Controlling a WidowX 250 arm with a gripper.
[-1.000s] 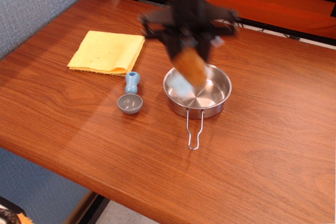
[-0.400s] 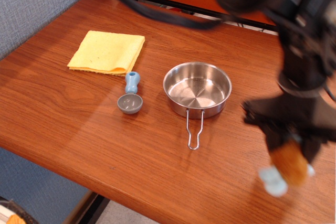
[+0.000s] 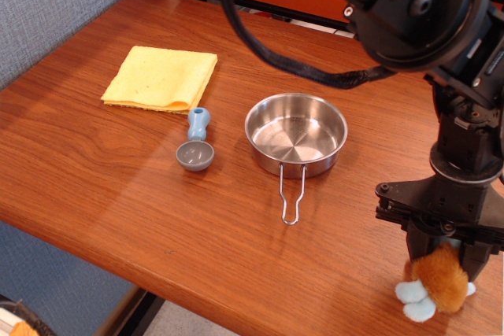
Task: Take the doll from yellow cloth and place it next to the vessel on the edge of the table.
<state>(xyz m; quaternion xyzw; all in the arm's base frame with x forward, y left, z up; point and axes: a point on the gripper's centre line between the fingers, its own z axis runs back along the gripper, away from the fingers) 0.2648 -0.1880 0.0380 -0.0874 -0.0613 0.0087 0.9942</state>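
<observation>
The doll (image 3: 435, 286), fuzzy orange-brown with light blue limbs, hangs in my gripper (image 3: 441, 261) low over the table (image 3: 118, 186) near its front right edge. The jaws are shut on the doll's upper part; I cannot tell whether the doll touches the wood. The vessel (image 3: 296, 133), a shiny steel pan with a wire handle, stands empty at the middle of the table, left of the gripper and farther back. The yellow cloth (image 3: 161, 78) lies flat and bare at the back left.
A small blue-grey measuring scoop (image 3: 195, 145) lies between the cloth and the pan. My arm's large black body (image 3: 425, 13) fills the upper right. A grey wall (image 3: 63, 5) borders the table's left side.
My gripper carried the doll from above the pan to the front right of the table, then lowered it and drew slightly right near the edge.
</observation>
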